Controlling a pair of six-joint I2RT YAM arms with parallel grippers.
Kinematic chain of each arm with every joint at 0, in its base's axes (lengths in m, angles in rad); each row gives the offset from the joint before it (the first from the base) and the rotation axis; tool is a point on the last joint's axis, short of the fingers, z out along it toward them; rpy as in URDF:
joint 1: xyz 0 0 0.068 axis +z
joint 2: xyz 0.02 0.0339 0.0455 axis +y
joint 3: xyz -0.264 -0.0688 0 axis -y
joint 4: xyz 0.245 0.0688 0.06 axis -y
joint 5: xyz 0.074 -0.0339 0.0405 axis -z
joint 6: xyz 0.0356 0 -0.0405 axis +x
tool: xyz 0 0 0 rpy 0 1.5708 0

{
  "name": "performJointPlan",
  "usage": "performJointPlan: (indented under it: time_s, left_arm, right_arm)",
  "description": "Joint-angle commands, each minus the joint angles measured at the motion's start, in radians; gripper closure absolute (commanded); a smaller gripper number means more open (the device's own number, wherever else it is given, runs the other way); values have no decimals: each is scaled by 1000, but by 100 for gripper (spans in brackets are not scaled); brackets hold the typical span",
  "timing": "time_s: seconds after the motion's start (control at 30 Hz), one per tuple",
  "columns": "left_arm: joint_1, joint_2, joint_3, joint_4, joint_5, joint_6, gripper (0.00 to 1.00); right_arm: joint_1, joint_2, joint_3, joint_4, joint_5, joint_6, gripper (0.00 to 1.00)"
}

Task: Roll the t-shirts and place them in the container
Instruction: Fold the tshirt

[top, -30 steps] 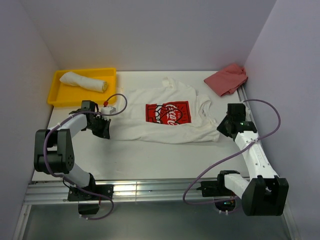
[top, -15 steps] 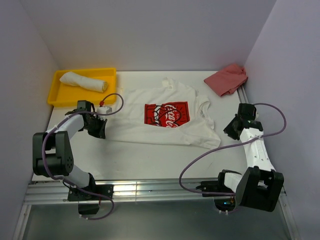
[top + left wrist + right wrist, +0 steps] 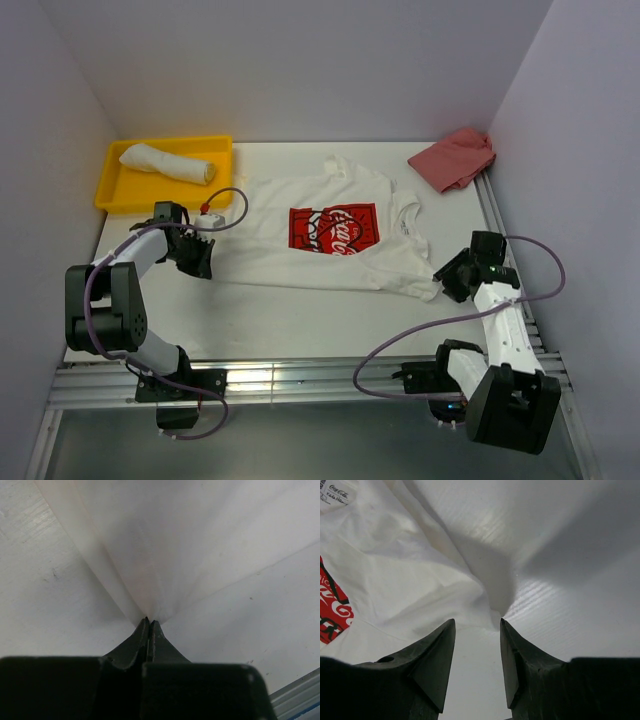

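Note:
A white t-shirt with a red chest print lies spread flat on the table. A second white t-shirt lies rolled in the yellow tray. My left gripper is shut on the spread shirt's left corner; in the left wrist view the fabric fans out from the pinched tips of that gripper. At the shirt's near right corner my right gripper stands open. In the right wrist view that corner lies just ahead of the gripper, with its fabric visible between the fingertips.
The yellow tray sits at the back left. A crumpled pink cloth lies at the back right against the wall. Walls close in left, right and behind. A metal rail runs along the near edge.
My right gripper drew the shirt's right corner outward and toward me, then opened and let it go. The left gripper shifted slightly left, still pinching its corner.

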Motion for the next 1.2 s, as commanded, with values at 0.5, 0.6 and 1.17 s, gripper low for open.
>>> performJointPlan:
  time_s: [0.5, 0.6, 1.17]
  left_arm:
    - [6, -16, 14, -50, 88, 73, 100]
    - [6, -9, 23, -56, 90, 74, 100]
    - [6, 25, 47, -64, 76, 82, 100]
  right_arm:
    - [17, -229, -174, -44, -1, 175, 57]
    - [17, -221, -205, -2, -4, 193, 57]
    - [28, -243, -278, 166, 4, 239, 56]
